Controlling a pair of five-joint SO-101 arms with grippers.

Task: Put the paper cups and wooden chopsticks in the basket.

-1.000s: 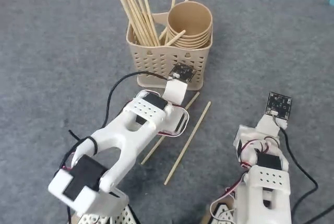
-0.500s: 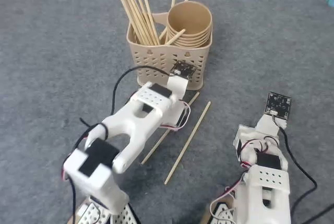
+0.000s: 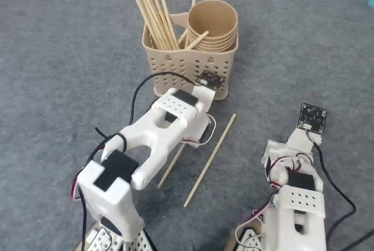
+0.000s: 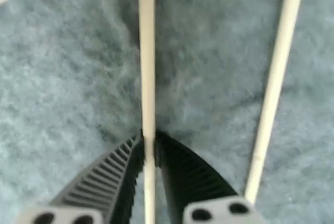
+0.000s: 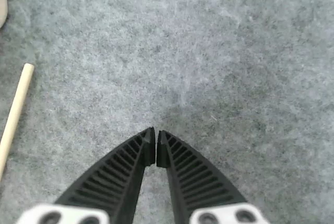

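A beige slotted basket [image 3: 190, 64] stands at the back, holding several wooden chopsticks [image 3: 155, 14] and a stack of paper cups [image 3: 213, 24]. Two loose chopsticks lie on the grey mat in front of it. My left gripper [image 4: 148, 139] is shut on one chopstick [image 4: 146, 67], whose lower end pokes out under the left arm [image 3: 171, 168]. The other chopstick [image 3: 211, 159] [image 4: 274, 88] lies free just to the right. My right gripper [image 5: 156, 139] is shut on nothing over bare mat, with the free chopstick's tip [image 5: 14, 112] off to its side.
The white left arm [image 3: 158, 140] stretches from the front edge toward the basket's front wall. The right arm [image 3: 298, 186] stands at the front right. Grey mat [image 3: 58, 87] spreads open to the left and right of the basket.
The left arm has pushed forward toward the basket and dropped lower over the nearer chopstick. The right arm has kept still.
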